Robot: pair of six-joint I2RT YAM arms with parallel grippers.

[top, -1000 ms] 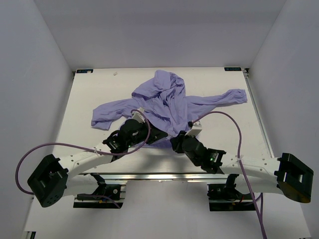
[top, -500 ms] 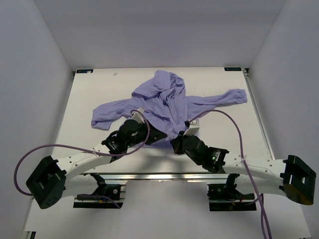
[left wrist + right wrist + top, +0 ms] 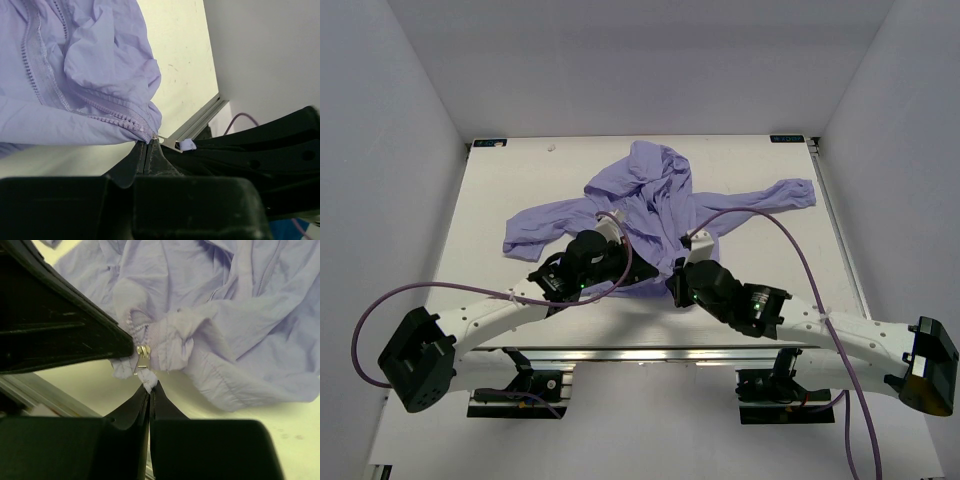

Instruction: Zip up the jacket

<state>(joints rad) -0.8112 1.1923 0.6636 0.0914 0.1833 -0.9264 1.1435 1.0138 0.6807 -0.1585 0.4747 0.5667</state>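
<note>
Right, nearest me both arms meet over the near hem of the soft lavender-purple hooded jacket (image 3: 655, 205), which lies rumpled on the white table (image 3: 770, 270). My left pincer (image 3: 150, 146) is pinched tight on the bottom corner of the hem, where a row of zipper teeth (image 3: 107, 119) ends. My right pincer (image 3: 150, 389) is clamped on the scrap of fabric just below the small silver zipper slider (image 3: 142, 352). The two pincers sit just beside one another. Beyond them the jacket's body spreads out, one long sleeve (image 3: 535, 228) to the left, the other sleeve (image 3: 775, 195) to the right, and the hood (image 3: 655, 160) lies farthest from me.
</note>
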